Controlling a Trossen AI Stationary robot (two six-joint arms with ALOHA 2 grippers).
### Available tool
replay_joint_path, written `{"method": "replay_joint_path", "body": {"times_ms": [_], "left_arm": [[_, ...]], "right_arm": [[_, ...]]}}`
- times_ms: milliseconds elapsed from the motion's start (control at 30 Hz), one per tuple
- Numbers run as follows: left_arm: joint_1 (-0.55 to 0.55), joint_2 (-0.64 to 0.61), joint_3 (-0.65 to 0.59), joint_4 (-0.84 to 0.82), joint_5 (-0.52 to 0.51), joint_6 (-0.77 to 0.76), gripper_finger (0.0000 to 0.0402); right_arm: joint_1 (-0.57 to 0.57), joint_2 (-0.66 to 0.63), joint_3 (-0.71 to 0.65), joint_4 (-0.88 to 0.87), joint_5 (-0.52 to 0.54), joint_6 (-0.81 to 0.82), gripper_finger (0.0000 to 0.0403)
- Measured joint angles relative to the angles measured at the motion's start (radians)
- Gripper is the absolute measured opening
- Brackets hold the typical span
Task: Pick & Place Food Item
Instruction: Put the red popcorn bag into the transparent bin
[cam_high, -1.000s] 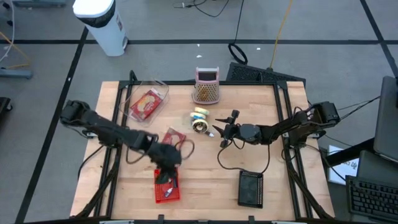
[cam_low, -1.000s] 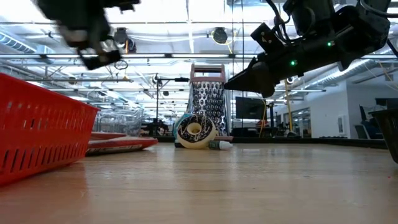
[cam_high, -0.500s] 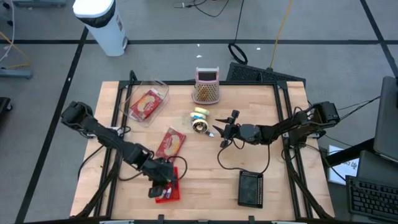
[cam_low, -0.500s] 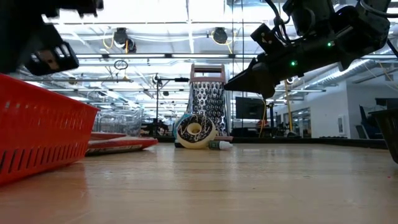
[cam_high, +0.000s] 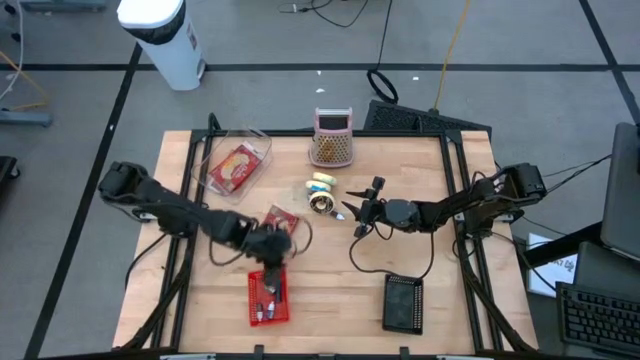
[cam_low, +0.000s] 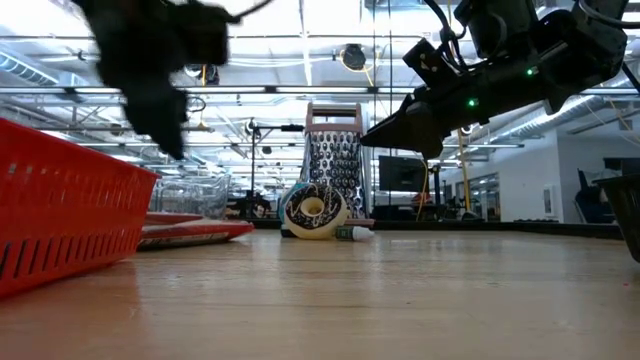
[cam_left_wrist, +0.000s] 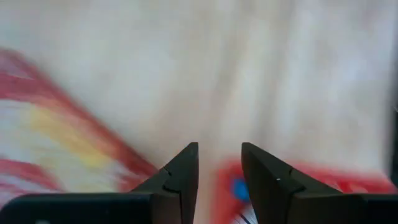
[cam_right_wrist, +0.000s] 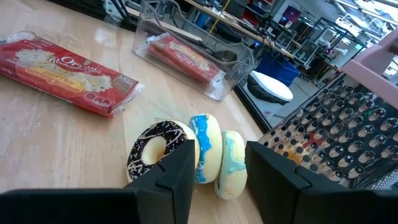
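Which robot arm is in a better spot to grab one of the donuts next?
The right arm, probably. Its right pincer hangs open right in front of the three toy donuts, aimed at them. The left pincer is away over the red plastic basket and popcorn packet.

Wooden table: red basket, popcorn packet, clear container, donuts, grater, black box.

Pale wooden table, red plastic mesh basket, clear plastic box
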Motion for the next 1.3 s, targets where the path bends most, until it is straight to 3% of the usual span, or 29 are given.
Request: {"method": "replay_joint_path", "body": {"times_ms": [133,300,633,800,1067,1300], "left_arm": [[0.113,0.0,0.0,-0.025,-0.118,-0.116,0.0124],[0.223,0.0,0.001,-0.111,-0.16,-0.207,0.0137],[0.294,0.104,0.001,0.026,-0.206,-0.191,0.0268],[0.314,0.196,0.0,0.012,-0.187,-0.202,0.0298],[0.322,0.271,0.006,0.016,-0.183,-0.202,0.0283],[0.323,0.278,0.004,0.018,-0.173,-0.206,0.0221]], "right_arm": [[0.0,0.0,0.0,0.0,0.0,0.0,0.013],[0.0,0.0,0.0,-0.001,0.0,0.027,0.0131],[0.0,0.0,0.0,-0.016,0.0,0.022,0.013],[-0.002,0.0,0.0,-0.026,0.0,0.021,0.013],[-0.002,0.0,0.0,-0.027,0.0,0.018,0.013],[-0.002,0.0,0.0,-0.031,0.0,0.018,0.013]]}}
